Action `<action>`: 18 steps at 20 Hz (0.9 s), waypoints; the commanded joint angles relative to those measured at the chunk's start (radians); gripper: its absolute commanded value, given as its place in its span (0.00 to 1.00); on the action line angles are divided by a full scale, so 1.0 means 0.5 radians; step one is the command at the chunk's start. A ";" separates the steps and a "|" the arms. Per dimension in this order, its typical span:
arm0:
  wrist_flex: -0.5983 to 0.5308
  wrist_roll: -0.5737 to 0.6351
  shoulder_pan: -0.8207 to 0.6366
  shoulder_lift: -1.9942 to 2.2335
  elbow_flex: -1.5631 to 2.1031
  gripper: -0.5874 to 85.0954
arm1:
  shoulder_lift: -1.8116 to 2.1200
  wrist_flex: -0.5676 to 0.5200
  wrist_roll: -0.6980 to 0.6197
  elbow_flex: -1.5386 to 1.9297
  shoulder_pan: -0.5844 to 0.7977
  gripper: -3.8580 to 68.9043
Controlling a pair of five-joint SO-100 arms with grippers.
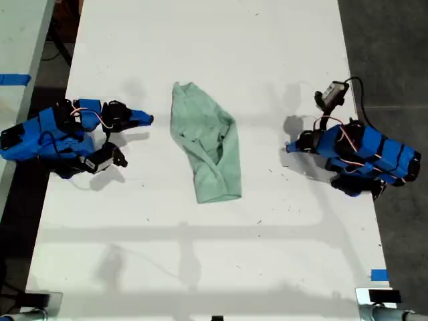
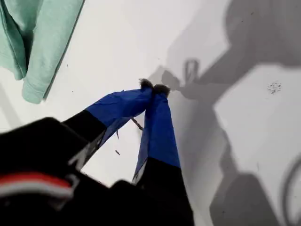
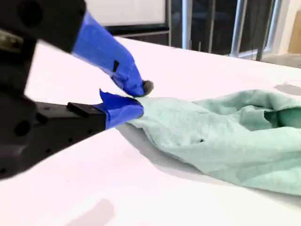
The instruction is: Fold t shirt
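The t shirt point(image 1: 207, 144) is a pale mint-green wrinkled bundle, folded into an oblong, lying in the middle of the white table point(image 1: 200, 254). My first gripper point(image 1: 289, 148) rests on the table at the exterior view's right, shut and empty, pointing at the shirt from a short gap away. Its wrist view shows the blue fingertips point(image 2: 154, 86) pressed together, with one end of the shirt point(image 2: 37, 42) off to the side. My second gripper point(image 1: 150, 120) lies at the exterior view's left, shut and empty. Its tips point(image 3: 140, 98) sit just short of the shirt's edge point(image 3: 235, 136).
A small black camera module point(image 1: 332, 93) with a cable sits on the table behind the first arm. Blue tape point(image 1: 378, 275) marks the table's near corner at the exterior view's right. A second table point(image 1: 20, 40) stands beyond the exterior view's left edge. Dark floor lies past the right edge.
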 commanded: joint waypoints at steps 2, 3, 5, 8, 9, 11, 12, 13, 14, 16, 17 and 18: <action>0.402 0.018 -0.123 0.034 0.086 0.09 | 0.018 -0.006 -0.028 0.089 0.012 0.05; 0.402 0.331 -0.187 0.003 0.086 0.09 | 0.018 -0.006 -0.028 0.089 0.012 0.05; 0.393 0.577 -0.255 0.064 0.086 0.10 | 0.018 -0.006 -0.015 0.089 -0.006 0.05; 0.393 0.862 -0.307 0.064 0.086 0.10 | 0.018 -0.006 -0.018 0.089 -0.006 0.05; 0.393 0.868 -0.310 0.064 0.086 0.10 | 0.018 -0.003 -0.015 0.089 -0.009 0.05; 0.393 0.868 -0.304 0.064 0.086 0.10 | 0.018 -0.003 -0.006 0.089 -0.012 0.05; 0.393 0.868 -0.301 0.064 0.086 0.10 | 0.018 -0.003 -0.006 0.089 -0.015 0.05; 0.393 0.868 -0.295 0.064 0.086 0.10 | 0.018 -0.003 -0.003 0.089 -0.015 0.05; 0.393 0.868 -0.295 0.064 0.086 0.10 | 0.018 -0.003 -0.003 0.089 -0.015 0.05; 0.393 0.868 -0.288 0.064 0.086 0.10 | 0.018 -0.003 -0.006 0.089 -0.012 0.05; 0.393 0.868 -0.285 0.064 0.086 0.10 | 0.018 -0.003 -0.006 0.089 -0.012 0.05; 0.393 0.868 -0.285 0.064 0.086 0.10 | 0.018 -0.003 -0.006 0.089 -0.012 0.05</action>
